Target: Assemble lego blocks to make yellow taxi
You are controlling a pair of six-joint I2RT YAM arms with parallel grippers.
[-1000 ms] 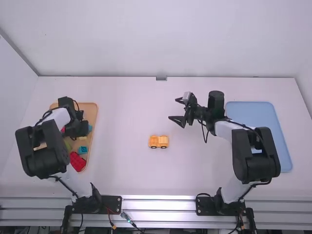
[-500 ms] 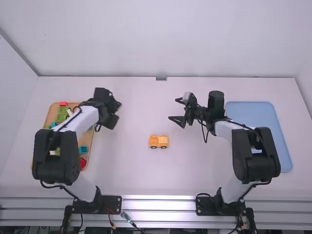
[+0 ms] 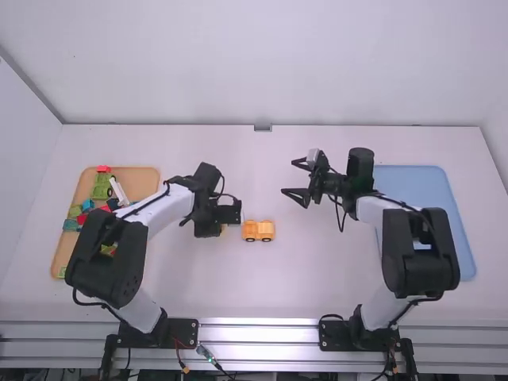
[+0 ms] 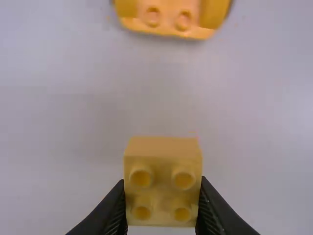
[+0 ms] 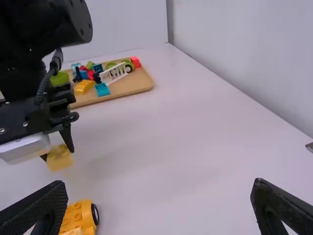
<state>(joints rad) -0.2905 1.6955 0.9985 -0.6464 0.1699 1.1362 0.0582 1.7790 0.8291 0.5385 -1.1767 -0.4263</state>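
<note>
left fingers on yellow block, just beside the car

- block (image 4: pixel 163 181): four studs showing, pinched between the left fingers (image 3: pixel 228 214), one finger to each side; gap no wider than the block.
- car (image 3: pixel 259 231): yellow, wheeled, sitting on the bench (image 3: pixel 262 286) just right of the held block, the two apart.
- right fingers (image 3: pixel 295 195): spread wide, nothing in them, beyond the car and to its right.
- bench: white. tan tray (image 3: pixel 143 182) at far left, with mixed bricks, a green wheeled piece (image 3: pixel 101 187) and a white fence (image 5: pixel 113 73). blue tray (image 3: pixel 417 186) at far right, partly under the right arm.
- room: plain pale walls (image 3: pixel 254 63) behind and at the sides.
</note>
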